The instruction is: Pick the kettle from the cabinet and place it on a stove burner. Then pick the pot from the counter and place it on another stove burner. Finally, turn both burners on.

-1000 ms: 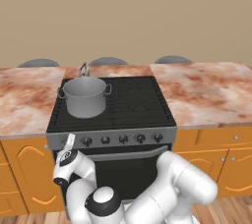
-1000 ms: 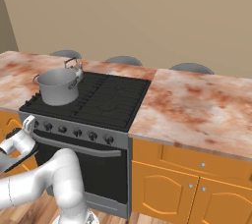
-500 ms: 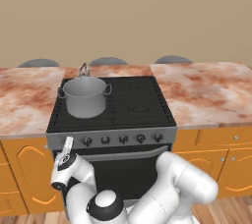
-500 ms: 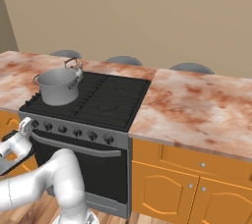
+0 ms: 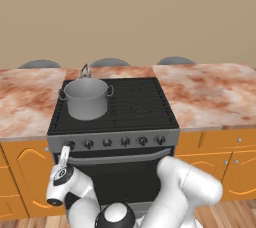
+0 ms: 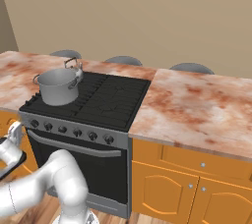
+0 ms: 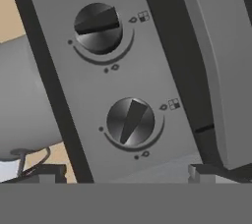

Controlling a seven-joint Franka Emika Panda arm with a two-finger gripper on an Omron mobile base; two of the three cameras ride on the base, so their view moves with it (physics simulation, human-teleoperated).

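The pot (image 5: 86,98) stands on the front-left stove burner (image 5: 75,117) of the black range. The kettle (image 5: 85,72) stands directly behind the pot on the rear-left burner; its loop handle rises above the pot rim. In the right base view, the pot (image 6: 58,86) and the kettle (image 6: 74,64) occupy the same two burners at the left side of the range. The right-hand burners (image 5: 142,106) carry nothing. The counter (image 5: 210,93) extends to both sides of the range.

The gripper (image 5: 64,155) is positioned low, at the left end of the steel knob strip (image 5: 114,141), pointing at the leftmost knob. In the right base view, the gripper (image 6: 15,132) sits just beside the left end of the strip. In the hand view, two dark knobs lie close ahead: the nearer knob (image 7: 130,122) and the farther knob (image 7: 98,28). The fingertips are visible at the bottom edge of the hand view; the fingers are wide apart and not yet touching a knob.
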